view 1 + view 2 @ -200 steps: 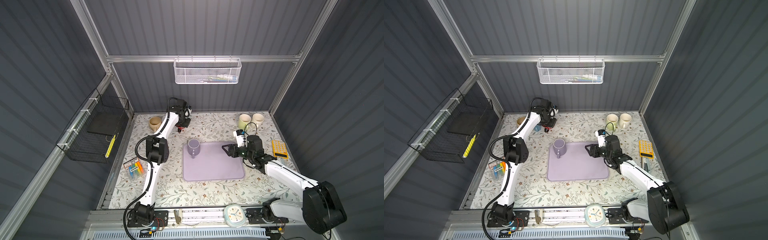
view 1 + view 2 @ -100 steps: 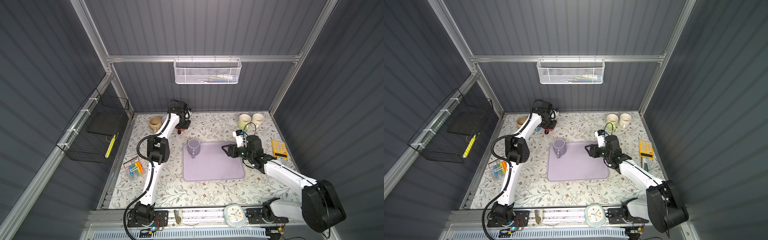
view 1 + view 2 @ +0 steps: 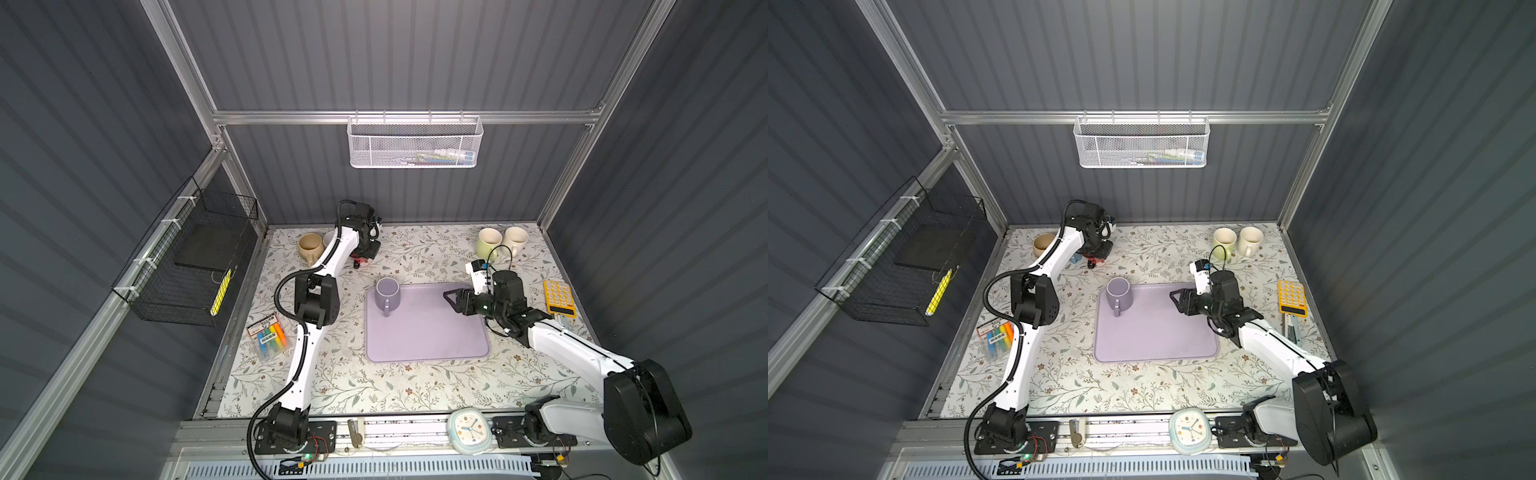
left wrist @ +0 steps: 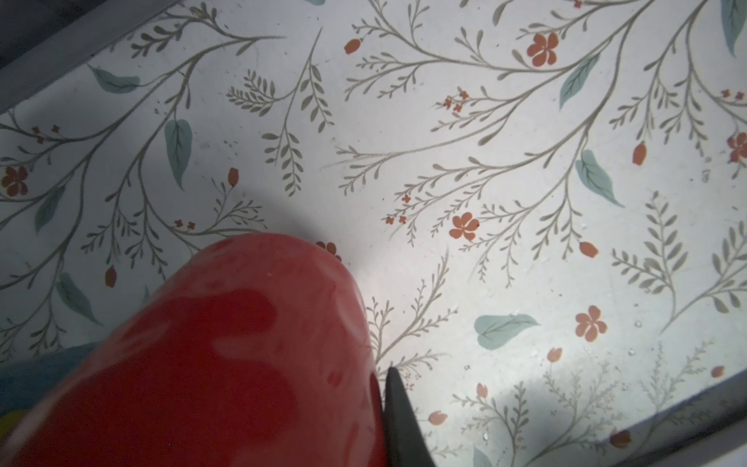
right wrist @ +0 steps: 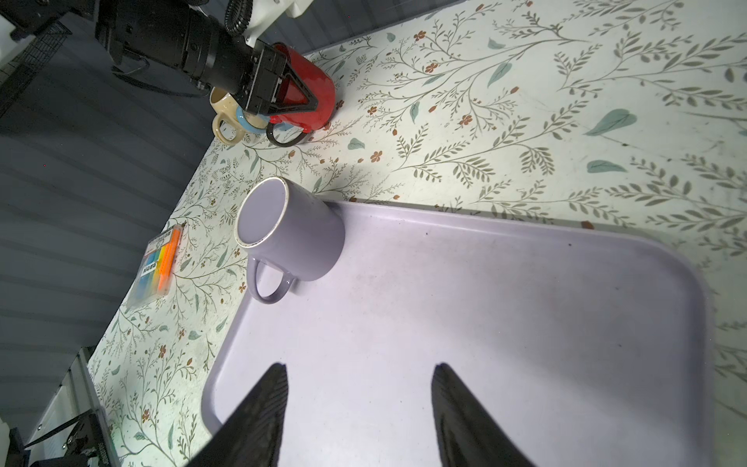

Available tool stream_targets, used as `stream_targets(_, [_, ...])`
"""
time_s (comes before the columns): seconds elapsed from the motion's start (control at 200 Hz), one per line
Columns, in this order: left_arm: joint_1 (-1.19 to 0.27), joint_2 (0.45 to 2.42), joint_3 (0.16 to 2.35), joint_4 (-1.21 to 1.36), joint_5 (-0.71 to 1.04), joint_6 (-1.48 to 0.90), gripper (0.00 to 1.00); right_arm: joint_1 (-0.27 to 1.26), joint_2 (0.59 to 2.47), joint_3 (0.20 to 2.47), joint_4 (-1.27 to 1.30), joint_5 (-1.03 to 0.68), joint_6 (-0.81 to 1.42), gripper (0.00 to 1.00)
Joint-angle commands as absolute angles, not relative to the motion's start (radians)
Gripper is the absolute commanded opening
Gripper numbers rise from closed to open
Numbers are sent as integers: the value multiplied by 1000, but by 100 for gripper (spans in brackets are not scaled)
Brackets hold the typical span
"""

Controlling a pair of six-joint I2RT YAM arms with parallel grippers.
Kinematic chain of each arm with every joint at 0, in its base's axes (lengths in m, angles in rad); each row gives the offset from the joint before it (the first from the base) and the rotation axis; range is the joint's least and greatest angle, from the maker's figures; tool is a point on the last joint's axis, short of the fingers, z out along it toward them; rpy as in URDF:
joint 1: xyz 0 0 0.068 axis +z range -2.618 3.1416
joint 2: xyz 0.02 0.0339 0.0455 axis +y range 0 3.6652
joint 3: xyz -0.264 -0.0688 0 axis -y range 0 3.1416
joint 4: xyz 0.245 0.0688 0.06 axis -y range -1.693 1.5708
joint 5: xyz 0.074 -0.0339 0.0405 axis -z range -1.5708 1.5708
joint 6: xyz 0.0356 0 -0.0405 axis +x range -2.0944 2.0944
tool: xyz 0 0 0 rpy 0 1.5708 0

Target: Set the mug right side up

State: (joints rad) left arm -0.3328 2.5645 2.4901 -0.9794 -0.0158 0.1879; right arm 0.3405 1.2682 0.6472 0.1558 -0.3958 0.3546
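Left gripper (image 5: 309, 103) is clenching the red mug (image 5: 320, 87), mostly hiding it in both top views; right gripper (image 5: 359, 368) is hovering released over the tray (image 5: 525, 323)

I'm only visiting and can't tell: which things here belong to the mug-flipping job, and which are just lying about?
Job: purple mug, upside down on the purple tray; right gripper, open, facing it; left gripper, shut on the red mug.
Lying about: tan mug, green mug, cream mug, calculator, marker pack, clock.
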Motion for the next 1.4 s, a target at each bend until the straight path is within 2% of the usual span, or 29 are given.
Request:
stream_targets(0.0, [-331, 2579, 2523, -950, -23, 181, 12, 345, 1268, 644, 161, -391, 342, 59])
stream_targets(0.945, [-330, 2582, 2519, -906, -52, 124, 28, 346, 1266, 638, 166, -394, 339, 59])
stream_targets(1.391, [-326, 2590, 2514, -844, -69, 64, 31, 345, 1266, 632, 172, -390, 341, 59])
